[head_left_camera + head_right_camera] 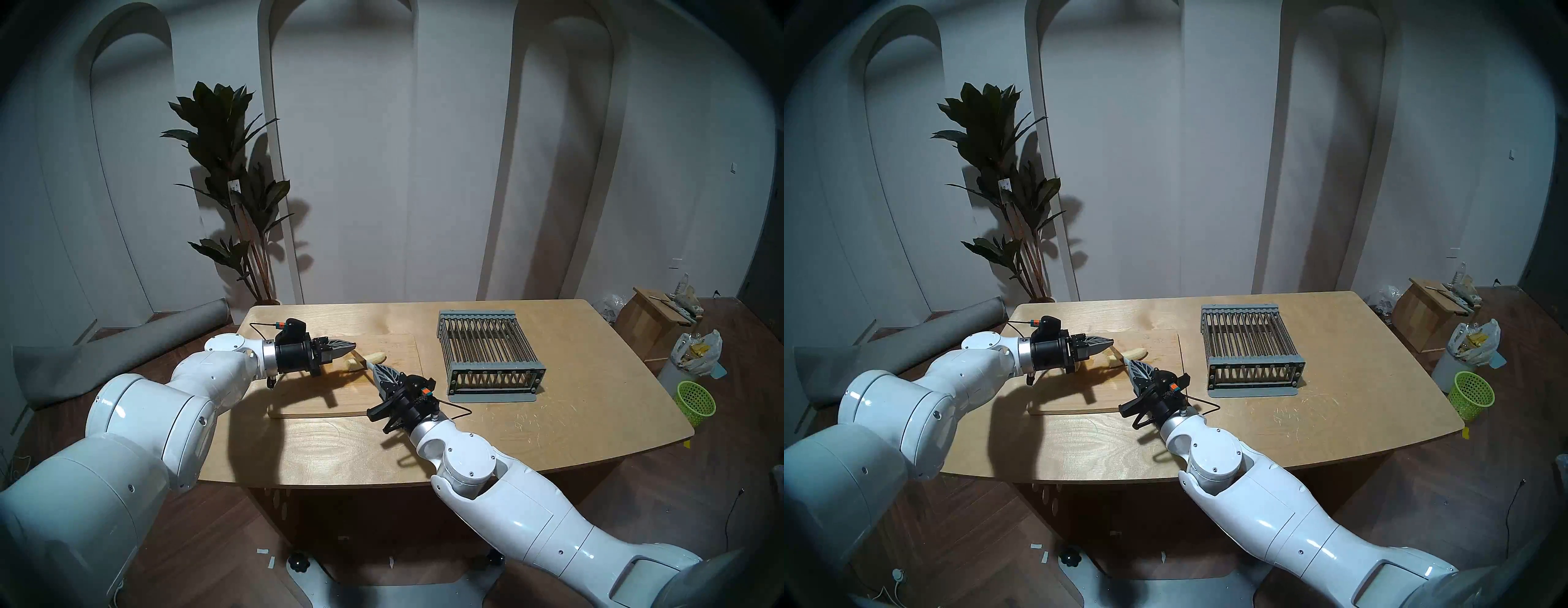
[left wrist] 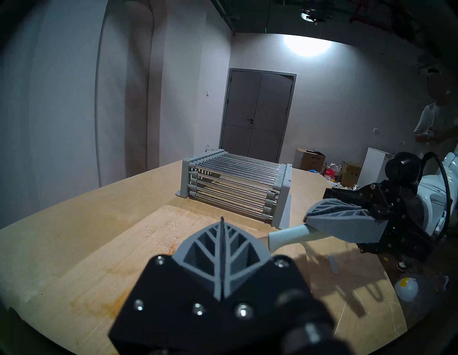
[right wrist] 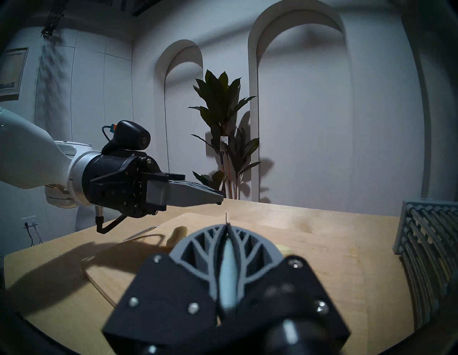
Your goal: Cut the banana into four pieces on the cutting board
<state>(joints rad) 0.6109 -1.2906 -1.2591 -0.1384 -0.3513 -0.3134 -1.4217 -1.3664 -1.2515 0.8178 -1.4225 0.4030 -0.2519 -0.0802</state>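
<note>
Setting: staged indoor test room, not a lived-in home. Evidence: pale walls with decorative arched panels (image 1: 339,148); potted plant (image 1: 229,170) off the counter's (image 1: 551,424) far left corner; grey double door (image 2: 257,116); cardboard boxes (image 2: 311,158) and a waste bag (image 1: 695,354) on the wood floor.

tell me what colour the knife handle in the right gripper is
Pale grey-blue. The knife handle shows best in the left wrist view, clamped in the right gripper.
</note>
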